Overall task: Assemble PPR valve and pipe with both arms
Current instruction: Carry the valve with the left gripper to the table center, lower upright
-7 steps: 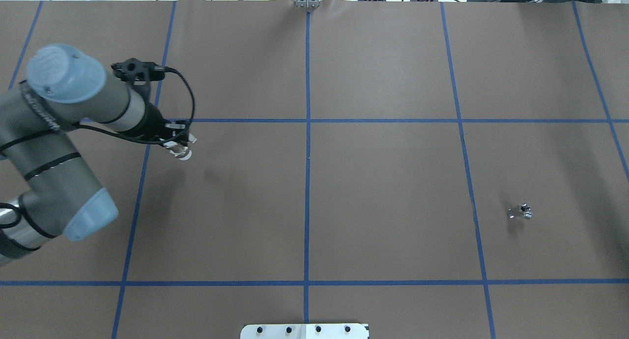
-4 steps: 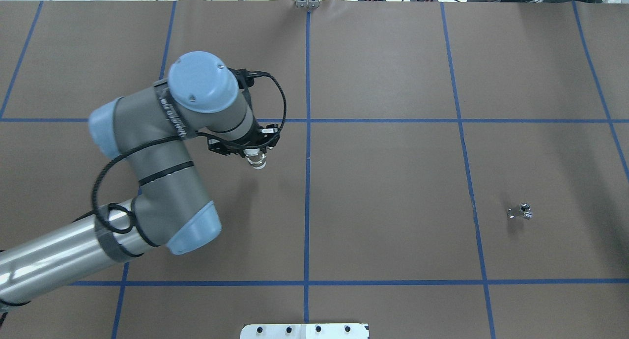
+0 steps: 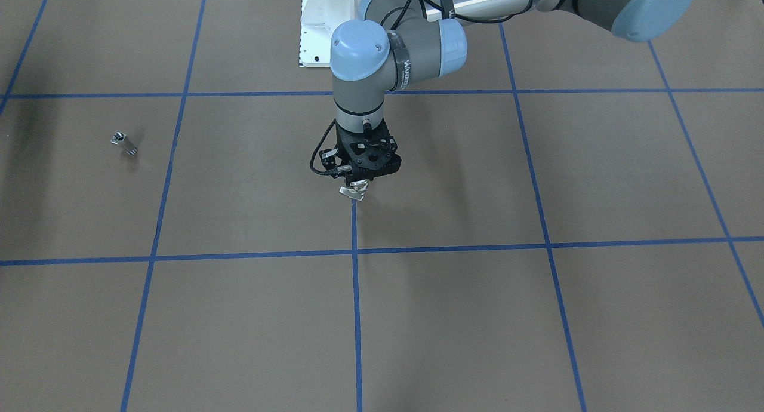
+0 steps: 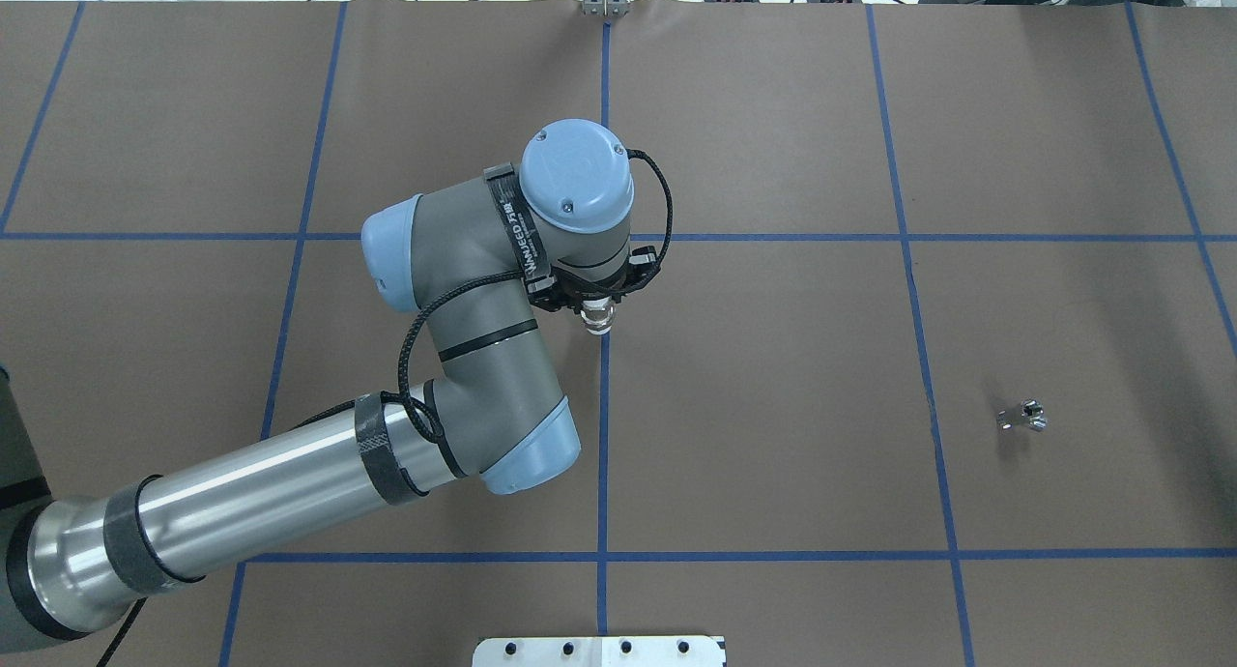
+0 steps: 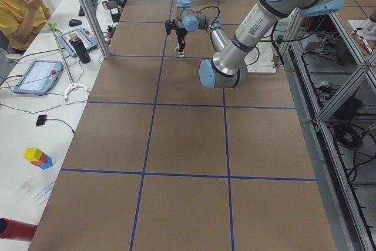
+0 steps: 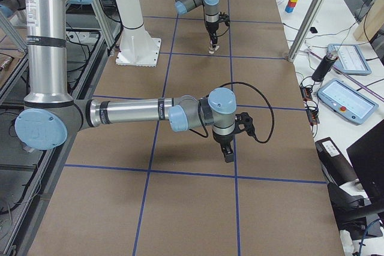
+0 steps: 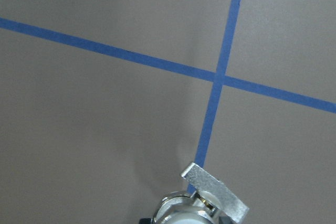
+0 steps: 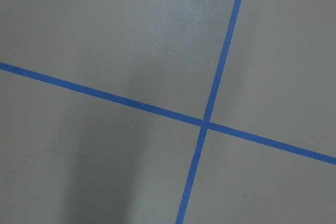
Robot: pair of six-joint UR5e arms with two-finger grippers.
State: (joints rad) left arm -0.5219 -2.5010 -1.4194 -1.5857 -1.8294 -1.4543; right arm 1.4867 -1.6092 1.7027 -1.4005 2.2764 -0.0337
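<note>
On your overhead view, the left arm comes in from the lower left corner and bends across the brown worktop until its wrist stands right over the centre tape line. The left claw points straight down there, its 2 fingers closed around the PPR valve, which sticks out below the fingertips. Your left wrist camera shows the valve's flat silver lever handle tilted across the centre tape line, just short of where a cross tape meets it. The valve hangs clear of the paper. Moving right, the pipe stands alone on the worktop, well to the right of the centre tape line and just beyond the next lengthwise tape, with nothing touching it. The front-facing camera shows it as a small silver stub standing upright. Furthest out, the right arm shows clearly only from the right-end camera, with the right claw hanging low over the worktop, well apart from the centre tape line on the pipe's side. You cannot tell how wide that claw stands.
</note>
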